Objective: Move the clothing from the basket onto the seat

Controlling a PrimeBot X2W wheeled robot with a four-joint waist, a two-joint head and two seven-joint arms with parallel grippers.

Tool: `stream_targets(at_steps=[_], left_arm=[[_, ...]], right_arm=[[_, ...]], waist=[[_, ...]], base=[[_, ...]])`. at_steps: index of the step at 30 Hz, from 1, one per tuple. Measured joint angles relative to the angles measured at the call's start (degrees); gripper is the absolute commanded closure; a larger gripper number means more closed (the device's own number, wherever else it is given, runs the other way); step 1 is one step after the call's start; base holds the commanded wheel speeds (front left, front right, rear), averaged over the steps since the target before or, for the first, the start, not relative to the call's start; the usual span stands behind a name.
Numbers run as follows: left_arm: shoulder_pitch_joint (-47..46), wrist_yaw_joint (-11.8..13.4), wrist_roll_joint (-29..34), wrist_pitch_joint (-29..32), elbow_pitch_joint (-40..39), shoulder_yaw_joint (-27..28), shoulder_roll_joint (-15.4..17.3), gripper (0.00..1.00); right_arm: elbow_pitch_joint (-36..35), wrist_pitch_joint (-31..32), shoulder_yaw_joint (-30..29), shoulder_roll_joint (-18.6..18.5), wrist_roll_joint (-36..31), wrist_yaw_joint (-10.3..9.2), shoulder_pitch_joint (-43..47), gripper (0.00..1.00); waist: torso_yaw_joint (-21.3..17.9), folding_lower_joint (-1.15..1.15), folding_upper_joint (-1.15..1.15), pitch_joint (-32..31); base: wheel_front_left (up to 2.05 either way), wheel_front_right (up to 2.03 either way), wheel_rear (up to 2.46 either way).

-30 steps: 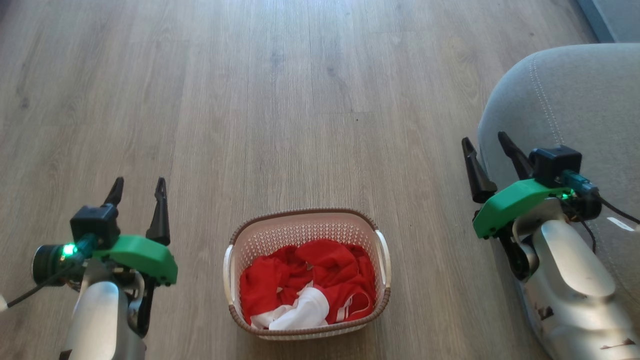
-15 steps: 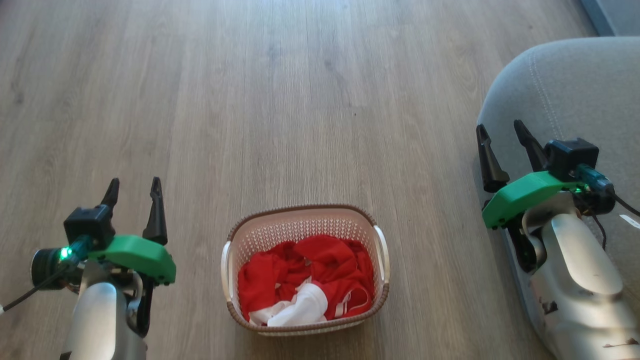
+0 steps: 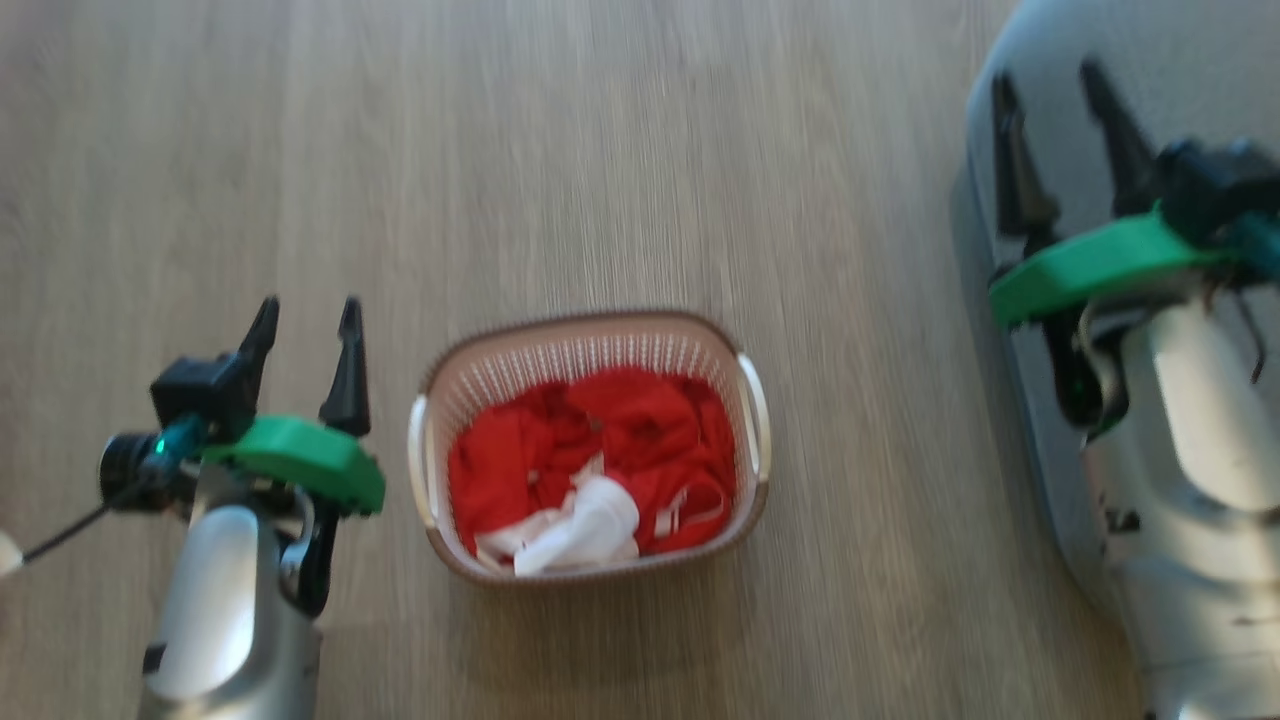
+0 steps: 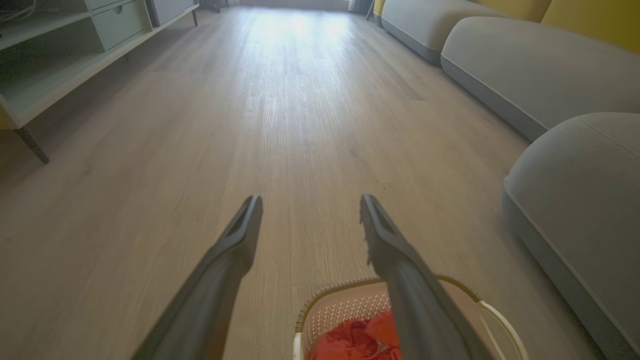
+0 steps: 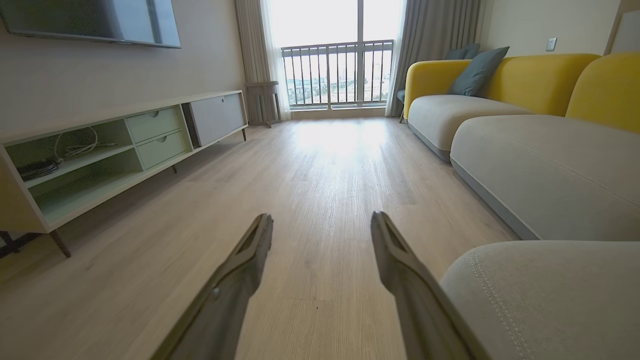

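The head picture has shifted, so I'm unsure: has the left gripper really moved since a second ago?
Yes. Judged against the basket, the left gripper has come sideways toward it; the strip of floor between them has narrowed by about half.

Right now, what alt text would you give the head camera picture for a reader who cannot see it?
A small cream perforated plastic basket of bright red and white clothing sits on a wooden floor. The open left gripper is beside it; the open right gripper is by a grey upholstered seat.

No writing can be read on anything, though the blurred head view may hide some
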Motion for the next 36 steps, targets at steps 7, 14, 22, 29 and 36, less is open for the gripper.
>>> stream_targets(at_steps=[7,14,22,29,36], left_arm=[[-5.5,-0.9,-2.0,-0.2,2.9,-6.8,-0.1,0.0],[-10.8,-0.9,-6.1,-0.2,6.6,-14.3,-0.2,0.0],[-20.5,-0.9,-8.0,-0.2,16.1,-23.6,0.5,0.0],[-30.0,-1.0,-9.2,-0.2,28.0,-34.4,2.7,0.0],[-34.9,-1.0,-13.1,0.9,33.7,-47.3,3.6,0.0]], right_arm=[[-4.7,-0.2,0.0,-0.1,-0.7,0.0,-5.5,0.0],[-7.5,-0.2,0.8,-0.4,-0.8,0.01,-9.8,0.0],[-11.2,-0.2,1.6,-0.4,-1.2,0.03,-14.5,0.0],[-12.8,-0.2,2.0,0.6,-1.2,0.03,-16.9,0.0],[-13.0,-0.2,2.1,1.6,-1.0,0.03,-17.0,0.0]], waist=[[-1.0,0.01,0.0,9.8],[-1.8,0.0,0.0,18.8],[-3.8,0.0,0.0,30.1],[-6.8,0.0,0.0,38.4],[-9.1,0.0,0.0,42.5]], base=[[0.0,0.0,0.0],[0.0,0.0,0.0],[0.0,0.0,0.0],[0.0,0.0,0.0],[0.0,0.0,0.0]])
